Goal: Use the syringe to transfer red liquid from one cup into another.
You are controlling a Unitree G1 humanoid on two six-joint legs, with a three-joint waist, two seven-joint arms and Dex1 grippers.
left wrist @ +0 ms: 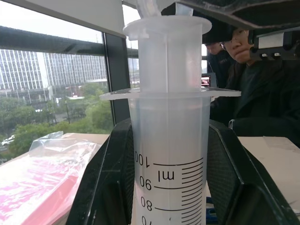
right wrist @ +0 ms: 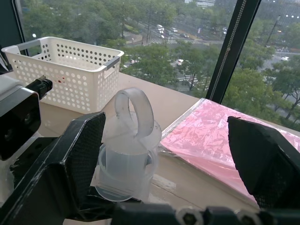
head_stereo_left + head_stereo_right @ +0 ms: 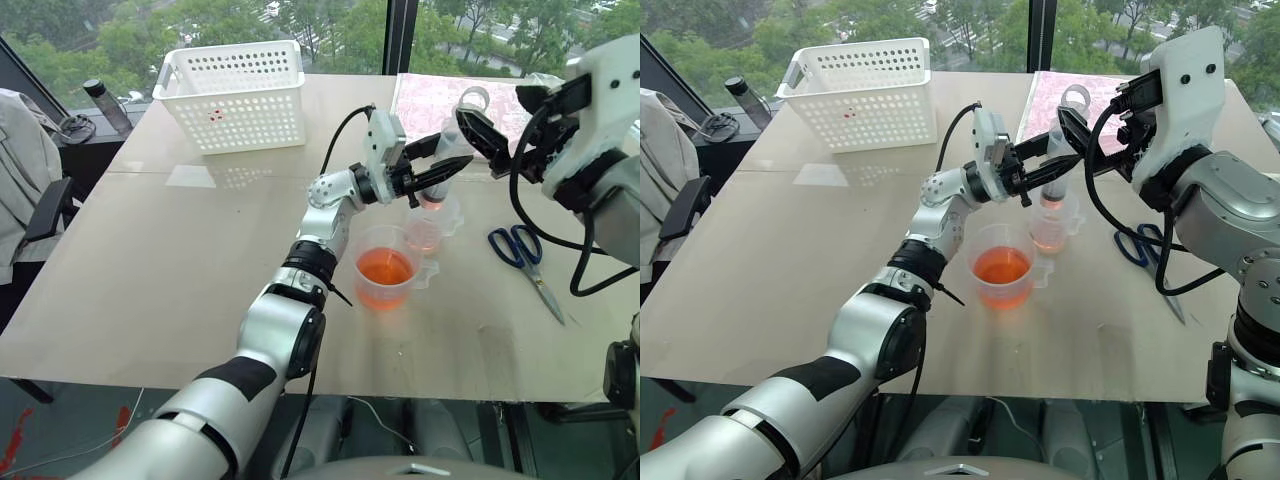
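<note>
Fingers of the left gripper (image 3: 432, 172) are clamped on the barrel of the large clear plastic syringe with printed scale (image 3: 1053, 168), just below its flange. On the far left of the beige surface (image 3: 180, 260) stands a white perforated plastic basket (image 3: 235, 95). Near the middle sits the larger clear measuring cup with handle (image 3: 386, 268), holding orange-red watery liquid (image 3: 384, 267). Just behind it is the smaller narrow clear cup (image 3: 1053, 222), and the syringe stands upright above this cup: long axis about vertical, tip down toward it, ring-topped plunger (image 2: 133, 115) up. Fingers of the right gripper (image 2: 168, 154) are wide apart, one on each side of the plunger ring, not touching it. Farther right lie blue-handled scissors (image 3: 522, 255) and, behind, a pink plastic packet (image 2: 225, 136).

I judge the syringe light and stiff, but smooth, so it may slip; the barrel is good for holding, and the plunger ring is the place to take for pushing
</note>
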